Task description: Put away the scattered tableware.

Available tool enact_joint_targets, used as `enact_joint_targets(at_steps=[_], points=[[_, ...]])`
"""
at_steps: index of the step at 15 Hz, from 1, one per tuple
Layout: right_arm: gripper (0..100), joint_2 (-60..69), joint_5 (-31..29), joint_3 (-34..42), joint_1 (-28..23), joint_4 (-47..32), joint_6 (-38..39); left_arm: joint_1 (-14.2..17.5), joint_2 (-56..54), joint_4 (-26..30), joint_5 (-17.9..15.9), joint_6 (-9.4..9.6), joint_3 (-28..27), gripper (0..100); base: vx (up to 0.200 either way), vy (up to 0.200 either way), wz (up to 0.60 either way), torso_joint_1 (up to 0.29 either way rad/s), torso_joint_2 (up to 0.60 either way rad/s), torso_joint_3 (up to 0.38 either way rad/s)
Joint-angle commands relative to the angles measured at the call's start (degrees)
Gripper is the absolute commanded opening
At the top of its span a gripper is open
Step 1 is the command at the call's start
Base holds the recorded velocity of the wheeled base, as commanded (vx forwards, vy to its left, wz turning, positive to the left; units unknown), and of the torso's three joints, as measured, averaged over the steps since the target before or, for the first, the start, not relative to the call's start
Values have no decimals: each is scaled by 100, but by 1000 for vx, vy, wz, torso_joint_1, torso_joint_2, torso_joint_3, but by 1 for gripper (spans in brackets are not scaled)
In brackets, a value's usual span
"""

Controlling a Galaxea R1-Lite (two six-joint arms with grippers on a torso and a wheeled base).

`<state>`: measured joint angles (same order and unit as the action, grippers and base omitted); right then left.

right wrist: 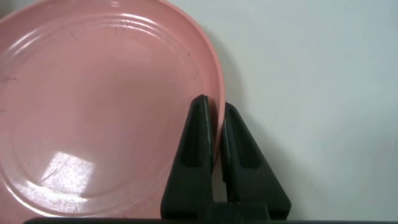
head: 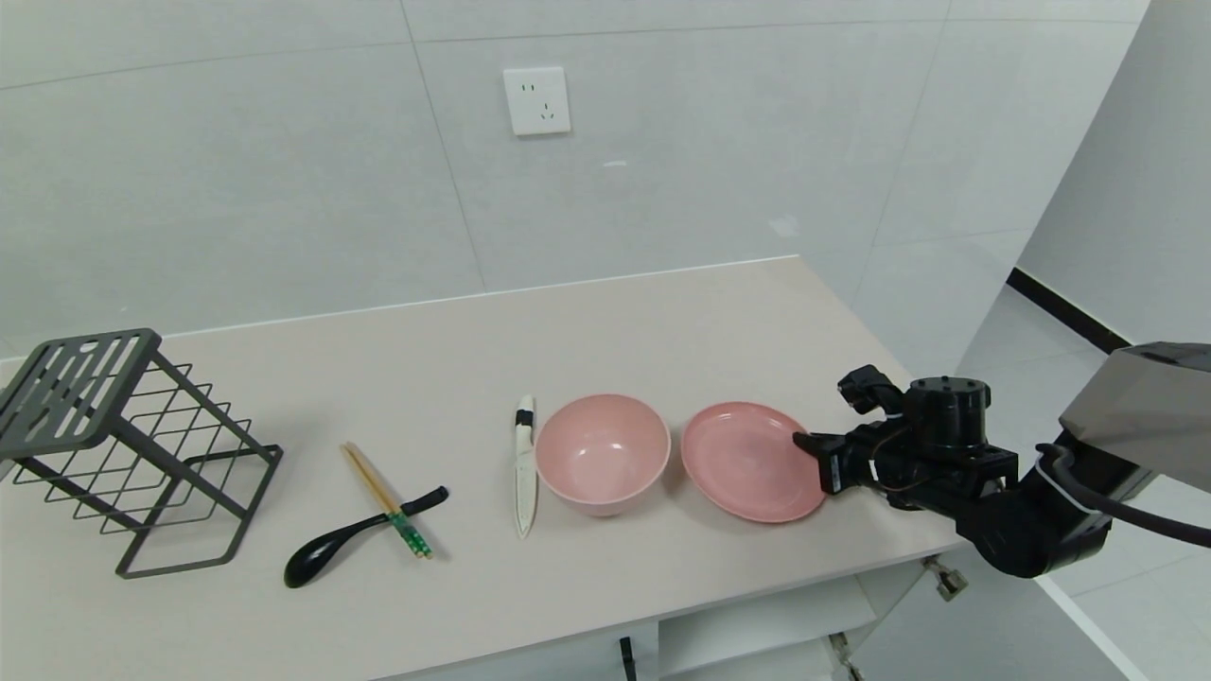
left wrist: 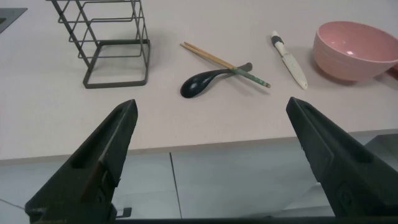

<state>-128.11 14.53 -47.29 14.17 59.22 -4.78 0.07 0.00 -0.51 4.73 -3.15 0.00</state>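
Counter [head: 662, 322], pale top, tableware laid in a row near the front edge. Your right gripper [head: 816, 452] sits at the right-hand rim of the pink plate [head: 752, 461]; from the right wrist view its fingers [right wrist: 199, 143] are drawn nearly together with the plate's rim pinched between them, one finger inside the rim and one outside. The plate lies flat on the counter, close to its right end. Pink bowl [head: 603, 452] stands upright just left of the plate, a thin gap between the two. White knife [head: 524, 465] lies just beside the bowl's left side, a dark band near its far end. Further left, the chopsticks [head: 383, 497] lie as a pair across the handle of the black spoon [head: 350, 539], touching it. Wire rack [head: 123, 445] stands upright at the counter's left end, well apart from the spoon. Your left gripper [left wrist: 211, 106] hangs off the front edge of the counter, fingers spread wide, nothing between them.
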Motion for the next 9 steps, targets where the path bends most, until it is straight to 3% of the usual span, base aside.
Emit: enact_joint_targets(at_steps=[1, 6, 9], points=[[0, -30, -38, -26, -45, -34, -23, 1, 0, -2, 2, -2, 0, 100, 0, 0, 0, 0, 0, 0], [0, 928, -100, -35, 78, 353, -14, 1, 0, -2, -7, -2, 0, 100, 0, 0, 0, 0, 0, 0], [0, 1807, -126, 422, 113, 432, -6, 10, 0, -45, -42, 7, 0, 100, 0, 0, 0, 0, 0, 0]])
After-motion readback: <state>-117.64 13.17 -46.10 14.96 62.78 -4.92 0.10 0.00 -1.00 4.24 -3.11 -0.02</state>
